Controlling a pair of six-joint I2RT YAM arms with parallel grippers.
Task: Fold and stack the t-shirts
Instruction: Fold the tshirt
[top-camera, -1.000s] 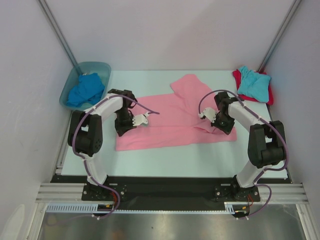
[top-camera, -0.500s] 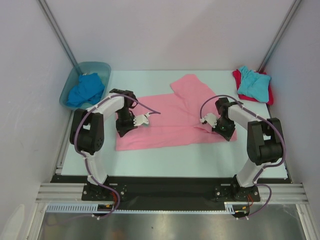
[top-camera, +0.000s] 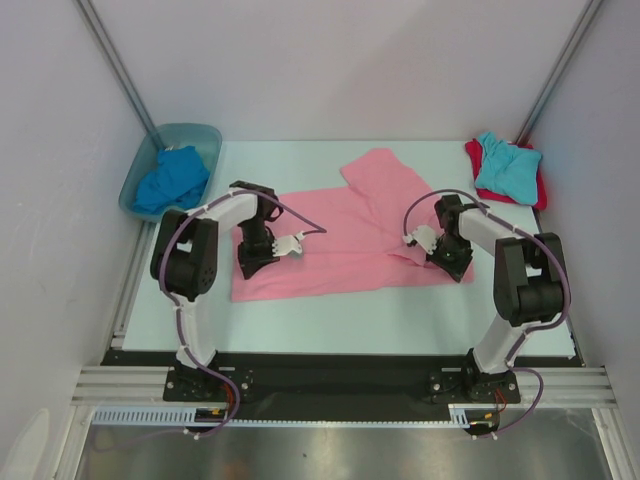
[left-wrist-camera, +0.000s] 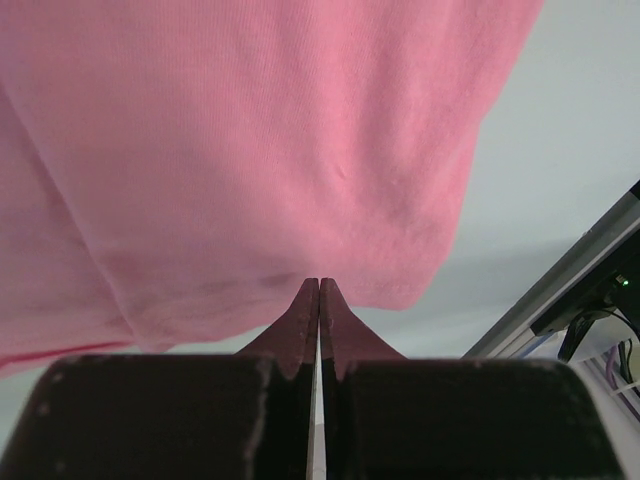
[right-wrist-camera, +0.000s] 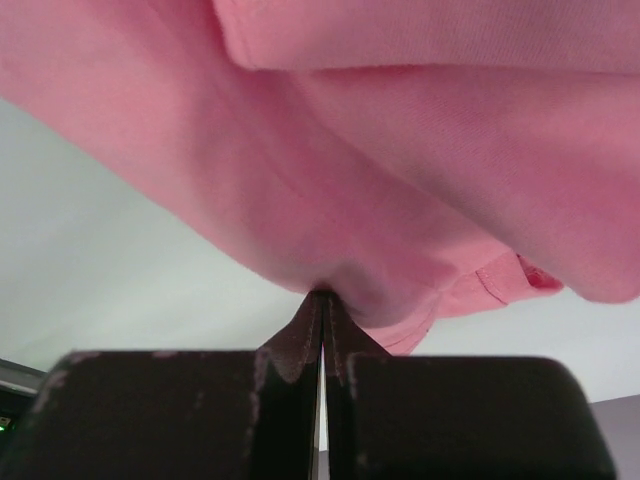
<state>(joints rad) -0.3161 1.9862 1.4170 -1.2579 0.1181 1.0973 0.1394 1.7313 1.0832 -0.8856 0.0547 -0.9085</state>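
Note:
A pink t-shirt (top-camera: 340, 240) lies spread across the middle of the table, one sleeve pointing to the back. My left gripper (top-camera: 299, 242) rests on its left half. In the left wrist view that gripper (left-wrist-camera: 319, 284) is shut, its tips meeting the pink cloth (left-wrist-camera: 250, 150) at its edge. My right gripper (top-camera: 411, 240) is at the shirt's right side. The right wrist view shows it (right-wrist-camera: 323, 294) shut on a puckered fold of the pink cloth (right-wrist-camera: 400, 150). A royal blue t-shirt (top-camera: 170, 180) lies crumpled in the tub. A turquoise t-shirt (top-camera: 508, 165) lies on a red one (top-camera: 540, 190) at the back right.
The blue-green plastic tub (top-camera: 205, 133) stands at the back left corner. White walls and slanted metal posts close in the back and sides. A black rail (top-camera: 330, 370) with both arm bases runs along the near edge.
My left gripper has slid a little right and nearer over the pink shirt. My right gripper has dropped slightly nearer. Both stayed shut.

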